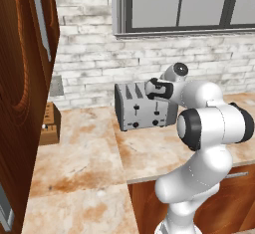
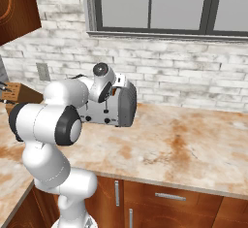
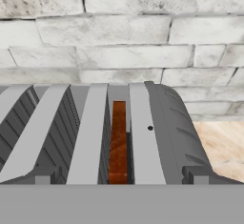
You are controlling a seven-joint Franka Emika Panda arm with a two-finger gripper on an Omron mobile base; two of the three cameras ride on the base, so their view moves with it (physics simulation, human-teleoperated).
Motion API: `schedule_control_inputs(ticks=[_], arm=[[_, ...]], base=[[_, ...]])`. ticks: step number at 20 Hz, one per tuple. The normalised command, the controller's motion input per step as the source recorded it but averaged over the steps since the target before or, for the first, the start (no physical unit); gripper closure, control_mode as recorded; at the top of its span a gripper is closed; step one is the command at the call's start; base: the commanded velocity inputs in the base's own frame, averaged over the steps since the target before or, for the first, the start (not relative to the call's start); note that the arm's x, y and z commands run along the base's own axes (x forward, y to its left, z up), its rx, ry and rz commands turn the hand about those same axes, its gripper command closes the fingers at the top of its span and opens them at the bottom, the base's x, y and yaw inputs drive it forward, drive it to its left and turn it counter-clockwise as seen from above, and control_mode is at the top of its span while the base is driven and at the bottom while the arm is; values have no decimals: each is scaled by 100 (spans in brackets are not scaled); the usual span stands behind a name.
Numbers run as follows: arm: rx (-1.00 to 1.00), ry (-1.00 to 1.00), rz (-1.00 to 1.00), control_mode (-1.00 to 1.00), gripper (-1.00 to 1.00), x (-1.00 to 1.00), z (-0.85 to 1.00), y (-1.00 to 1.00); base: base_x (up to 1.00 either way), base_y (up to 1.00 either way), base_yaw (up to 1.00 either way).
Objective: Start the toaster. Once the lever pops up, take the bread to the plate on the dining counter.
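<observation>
The beige marble counter (image 1: 84, 163) carries the grey toaster (image 1: 142, 109) and a small wooden block (image 1: 50, 124) near the wall.

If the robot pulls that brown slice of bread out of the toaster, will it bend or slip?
The bread looks thin and toasted brown, so it is probably stiff and light, though perhaps crumbly. It stands on edge deep in a narrow slot of the toaster, so it may scrape the walls.

White robot arm rises from its base, elbow bent, forearm reaching forward; its claw (image 1: 152, 89) faces away from the base, jaws spread wide, holding nothing
</observation>
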Motion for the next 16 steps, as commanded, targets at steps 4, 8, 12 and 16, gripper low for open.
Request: schedule_control_inputs(ticks=[4, 8, 12, 16], arm=[[0, 0, 0, -100, -100, 0, 0, 0], [0, 0, 0, -100, -100, 0, 0, 0], [0, 0, 0, -100, -100, 0, 0, 0], [0, 0, 0, -100, -100, 0, 0, 0]], base=[[0, 0, 0], [0, 0, 0], [0, 0, 0], [0, 0, 0]])
